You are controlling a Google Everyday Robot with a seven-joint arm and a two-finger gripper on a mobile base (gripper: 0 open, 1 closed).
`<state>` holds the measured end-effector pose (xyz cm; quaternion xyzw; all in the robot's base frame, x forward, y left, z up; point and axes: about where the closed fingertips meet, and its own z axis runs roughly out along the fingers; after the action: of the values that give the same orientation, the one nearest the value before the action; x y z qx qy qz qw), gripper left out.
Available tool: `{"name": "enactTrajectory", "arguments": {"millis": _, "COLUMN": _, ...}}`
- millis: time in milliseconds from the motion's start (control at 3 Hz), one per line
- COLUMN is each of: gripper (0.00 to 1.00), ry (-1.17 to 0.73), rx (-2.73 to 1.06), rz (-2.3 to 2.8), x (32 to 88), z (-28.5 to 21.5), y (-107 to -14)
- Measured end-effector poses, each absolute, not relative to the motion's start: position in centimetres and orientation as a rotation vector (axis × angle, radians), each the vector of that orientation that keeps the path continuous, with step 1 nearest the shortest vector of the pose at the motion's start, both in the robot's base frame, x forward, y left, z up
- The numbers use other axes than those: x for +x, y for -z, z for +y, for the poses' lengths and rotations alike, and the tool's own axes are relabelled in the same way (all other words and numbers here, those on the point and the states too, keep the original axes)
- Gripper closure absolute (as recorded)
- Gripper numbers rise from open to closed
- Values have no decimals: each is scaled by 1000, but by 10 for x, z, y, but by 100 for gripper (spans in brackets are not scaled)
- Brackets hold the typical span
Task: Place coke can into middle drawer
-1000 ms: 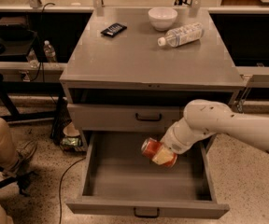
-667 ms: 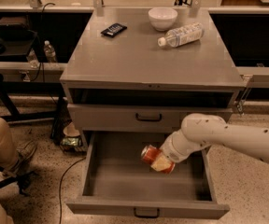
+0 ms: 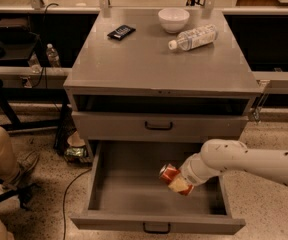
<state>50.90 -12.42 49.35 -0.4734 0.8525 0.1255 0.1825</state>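
Reaching in from the right, the gripper (image 3: 180, 183) is hanging inside the open middle drawer (image 3: 129, 191), jaws clasping the coke can (image 3: 170, 175), which is tilting silver end up-left over the floor's right half
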Motion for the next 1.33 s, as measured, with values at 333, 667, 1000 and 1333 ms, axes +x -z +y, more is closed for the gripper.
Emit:
{"name": "enactTrajectory", "arguments": {"millis": 333, "gripper": 78, "ry": -356, "rx": -1270, "rz": 2463, "x": 513, "z": -150, "y": -470}}
{"name": "enactTrajectory", "arguments": {"millis": 667, "gripper": 55, "ry": -362, "rx": -1244, "rz": 2488, "x": 517, "z": -162, "y": -459}}
{"name": "enactTrajectory", "arguments": {"millis": 1000, "gripper": 31, "ry": -376, "rx": -1214, "rz": 2511, "x": 524, "z": -165, "y": -445}}
{"name": "enactTrajectory", "arguments": {"millis": 1333, "gripper": 8, "ry": -394, "rx": -1195, "rz": 2522, "x": 528, "z": -164, "y": -434}}
